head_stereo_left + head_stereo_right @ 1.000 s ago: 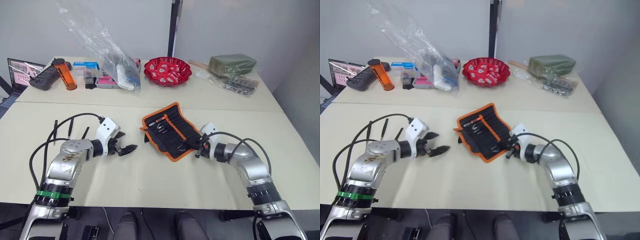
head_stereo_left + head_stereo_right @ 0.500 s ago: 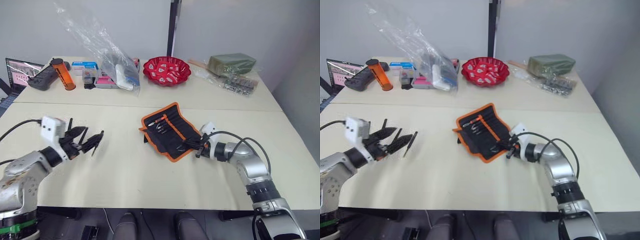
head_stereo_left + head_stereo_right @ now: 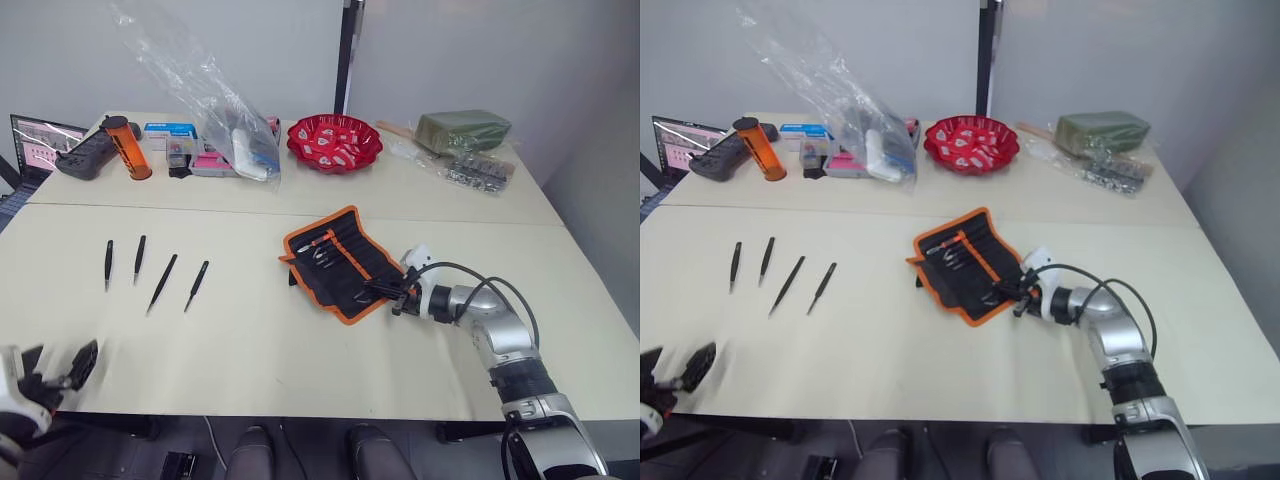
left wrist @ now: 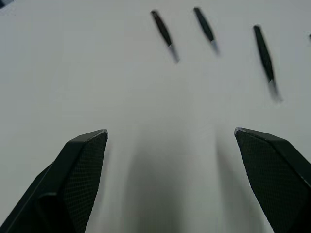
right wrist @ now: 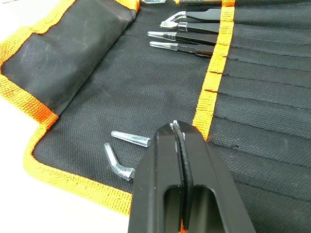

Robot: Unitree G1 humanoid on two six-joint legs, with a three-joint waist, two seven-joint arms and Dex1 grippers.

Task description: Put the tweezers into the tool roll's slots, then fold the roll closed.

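Note:
The tool roll (image 3: 340,262) lies open mid-table, black with orange trim. Its slots (image 5: 262,73) run along the inner face, and a few silver-tipped tools (image 5: 184,36) sit in them. Two more silver tips (image 5: 127,139) poke out beside my right gripper (image 5: 176,127), which is shut and rests over the roll's near right edge (image 3: 388,291). Several black tweezers (image 3: 162,283) lie loose in a row on the left of the table, three of them in the left wrist view (image 4: 163,34). My left gripper (image 4: 170,133) is open and empty, low by the table's near left edge (image 3: 62,365).
Along the back stand a red bowl (image 3: 335,142), a clear plastic bag (image 3: 230,120), an orange cylinder (image 3: 130,148), a laptop (image 3: 40,140) and a green packet (image 3: 465,128). Bare tabletop lies between the loose tweezers and the roll.
My left gripper has drawn back from beside the roll to the near left table edge, uncovering the row of loose tweezers. The right gripper has stayed at the roll.

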